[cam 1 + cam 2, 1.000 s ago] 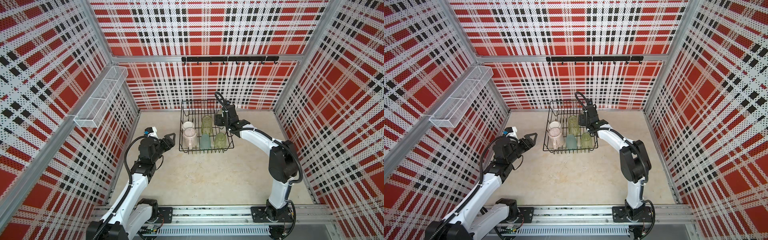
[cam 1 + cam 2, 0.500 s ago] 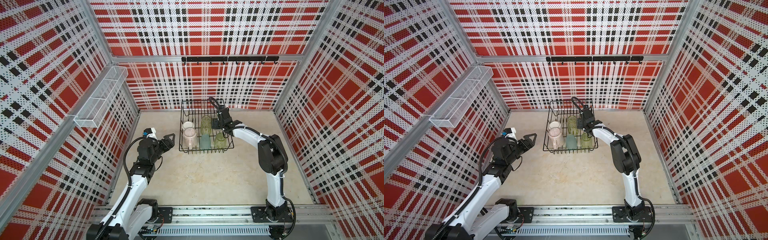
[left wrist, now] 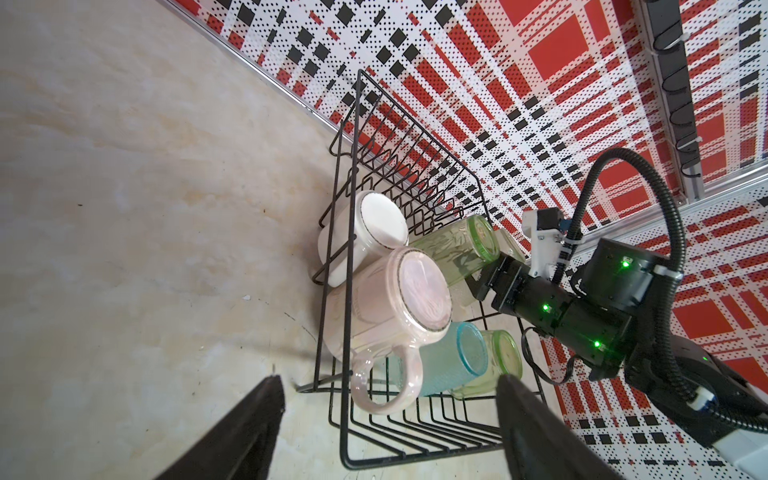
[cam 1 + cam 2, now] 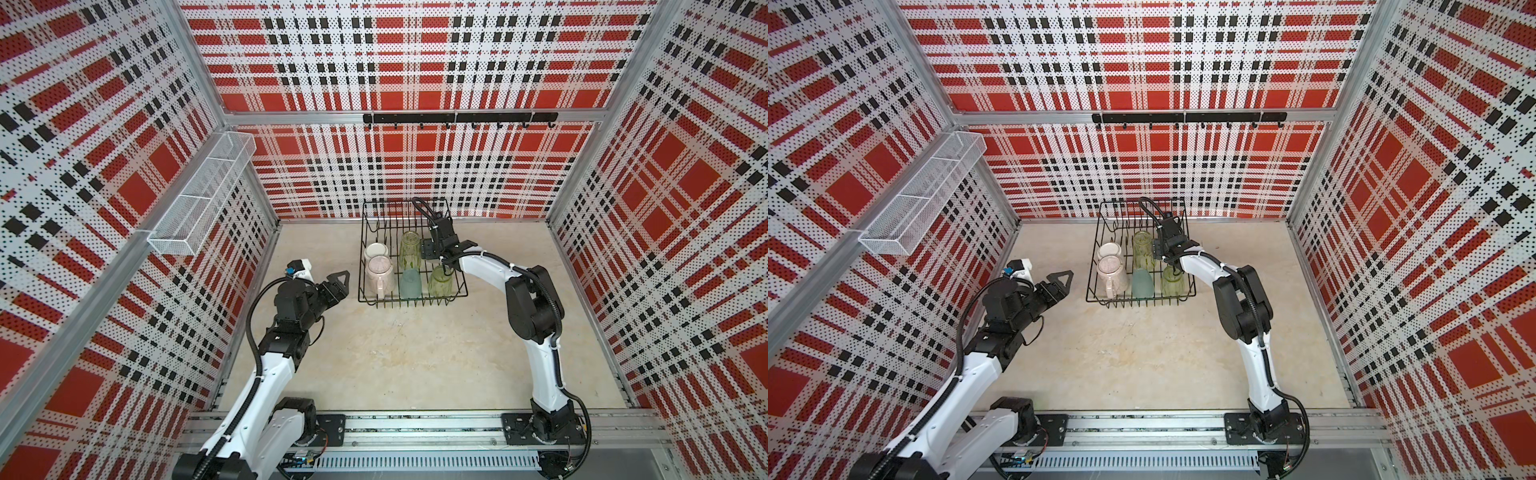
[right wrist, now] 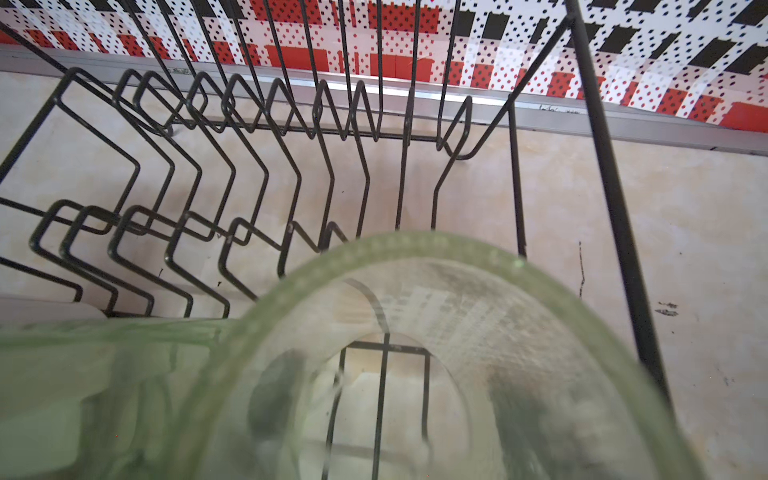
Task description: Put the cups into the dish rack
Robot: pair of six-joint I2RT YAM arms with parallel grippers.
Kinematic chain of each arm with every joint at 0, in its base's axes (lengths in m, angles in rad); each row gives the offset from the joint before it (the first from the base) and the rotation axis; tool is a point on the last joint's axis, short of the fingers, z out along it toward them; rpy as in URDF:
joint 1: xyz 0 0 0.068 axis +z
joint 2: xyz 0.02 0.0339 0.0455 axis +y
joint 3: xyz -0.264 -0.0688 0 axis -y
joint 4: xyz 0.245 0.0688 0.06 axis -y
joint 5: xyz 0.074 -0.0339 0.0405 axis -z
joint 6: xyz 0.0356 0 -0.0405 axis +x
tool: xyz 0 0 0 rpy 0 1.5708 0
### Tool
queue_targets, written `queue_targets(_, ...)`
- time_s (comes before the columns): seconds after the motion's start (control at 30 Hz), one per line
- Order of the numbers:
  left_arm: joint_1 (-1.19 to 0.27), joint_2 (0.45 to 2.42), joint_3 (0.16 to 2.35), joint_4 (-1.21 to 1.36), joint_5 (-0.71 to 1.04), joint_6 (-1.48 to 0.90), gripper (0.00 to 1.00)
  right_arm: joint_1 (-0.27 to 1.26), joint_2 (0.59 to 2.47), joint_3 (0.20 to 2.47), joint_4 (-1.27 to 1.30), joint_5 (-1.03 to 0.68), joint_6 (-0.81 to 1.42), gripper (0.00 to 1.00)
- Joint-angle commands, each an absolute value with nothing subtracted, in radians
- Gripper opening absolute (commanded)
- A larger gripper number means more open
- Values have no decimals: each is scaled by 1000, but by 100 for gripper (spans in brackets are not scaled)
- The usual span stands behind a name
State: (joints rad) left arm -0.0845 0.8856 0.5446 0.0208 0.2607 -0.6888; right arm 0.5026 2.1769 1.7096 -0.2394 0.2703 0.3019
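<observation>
Square black wire dish rack [image 4: 415, 300] with upright prongs and raised sides.

Right gripper [image 4: 426, 251] reaching down inside the rack, toward its far side. Jaws closed around a clear pale green glass tumbler [image 5: 457, 311], held tilted over the rack's bottom wires. Not possible to tell if touching these wires.

Left gripper [image 4: 340, 283] outside the rack, near its wall on the left arm's side. Jaws wide apart, nothing between them.

Five more cups inside the rack, all bottom up:
- Pale pink mug [image 4: 379, 272] at that same wall, handle toward the rack's front.
- White mug [image 4: 376, 250] just behind the pink one.
- Tall green glass tumbler [image 4: 409, 249] in the rack's middle, leaning, just beside the right gripper.
- Teal translucent tumbler [image 4: 410, 283] in the rack's front row.
- Second, shorter green tumbler [image 4: 440, 281] next to the teal one.
</observation>
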Motion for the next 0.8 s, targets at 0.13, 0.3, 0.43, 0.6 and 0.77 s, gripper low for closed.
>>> queue_targets(0.13,-74,872,535,27,279,-690,83,495,2204,1698,-189,297,273,74)
queue_targets(0.3,-74,872,527,32,281,-693,84,494,2206,1703,-196,294,262,82)
queue_targets(0.43,-66,880,513,53,308,-714,84,494,2206,1707,-210,296,243,86)
queue_targets(0.6,-60,885,511,58,318,-720,84,494,2204,1703,-218,303,235,88)
queue_targets(0.77,-57,885,512,58,325,-723,84,494,2181,1703,-224,303,236,87)
